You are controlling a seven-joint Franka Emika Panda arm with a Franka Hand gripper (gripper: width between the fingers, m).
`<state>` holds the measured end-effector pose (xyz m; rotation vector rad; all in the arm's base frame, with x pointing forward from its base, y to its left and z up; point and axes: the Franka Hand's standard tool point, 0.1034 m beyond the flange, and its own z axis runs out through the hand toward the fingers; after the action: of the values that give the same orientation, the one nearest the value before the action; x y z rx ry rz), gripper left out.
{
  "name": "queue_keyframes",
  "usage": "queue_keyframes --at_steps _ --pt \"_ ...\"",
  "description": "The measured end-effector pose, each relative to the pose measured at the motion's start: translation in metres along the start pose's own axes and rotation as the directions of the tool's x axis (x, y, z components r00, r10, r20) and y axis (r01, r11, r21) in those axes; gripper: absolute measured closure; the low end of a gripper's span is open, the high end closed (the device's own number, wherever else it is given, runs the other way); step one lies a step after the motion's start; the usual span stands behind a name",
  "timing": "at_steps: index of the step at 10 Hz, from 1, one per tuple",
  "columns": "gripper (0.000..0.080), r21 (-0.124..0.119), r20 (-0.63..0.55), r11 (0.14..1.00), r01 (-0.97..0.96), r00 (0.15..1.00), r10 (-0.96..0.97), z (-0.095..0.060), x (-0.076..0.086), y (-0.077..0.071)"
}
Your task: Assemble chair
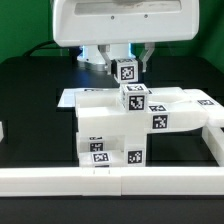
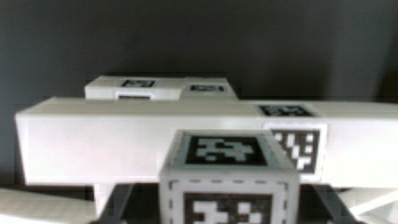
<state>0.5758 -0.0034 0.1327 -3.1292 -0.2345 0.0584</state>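
Observation:
My gripper (image 1: 128, 74) hangs under the white arm at the back centre, shut on a small white leg block (image 1: 128, 70) with a square tag on its face. In the wrist view that block (image 2: 228, 170) fills the space between my dark fingers (image 2: 135, 206), tag up. Just below it, in the exterior view, the chair's stacked white parts (image 1: 105, 130) stand in the middle, with another tagged block (image 1: 134, 100) on top. I cannot tell whether the held block touches it. The wrist view shows a wide white slab (image 2: 151, 140) beyond the held block and a further tagged part (image 2: 160, 88) behind it.
A long white border rail (image 1: 100, 181) runs along the front, and another (image 1: 213, 140) comes up the exterior view's right. The marker board (image 1: 72, 97) lies flat behind the chair parts, on the exterior view's left. The table is black.

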Motion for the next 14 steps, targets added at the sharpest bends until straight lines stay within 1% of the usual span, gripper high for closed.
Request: queue_keyframes --at_steps 5,6,8,10,12,14 --pt "0.0512 -0.004 0.01 1.0 0.001 1.0 -0.001 0.012 -0.006 -0.002" --pt "0.0512 -0.004 0.011 1.0 0.001 1.0 -0.001 0.012 -0.007 -0.002" --pt "0.0512 -0.005 0.011 1.0 0.001 1.0 -0.001 0.013 -0.006 -0.001" --pt "0.0512 -0.013 0.001 1.0 0.001 1.0 -0.001 0.018 -0.004 0.001" --pt "0.0512 -0.023 -0.026 1.0 -0.002 1.0 0.002 0.017 -0.001 0.004" --pt "0.0512 -0.023 -0.026 1.0 -0.003 1.0 0.002 0.017 -0.001 0.004"
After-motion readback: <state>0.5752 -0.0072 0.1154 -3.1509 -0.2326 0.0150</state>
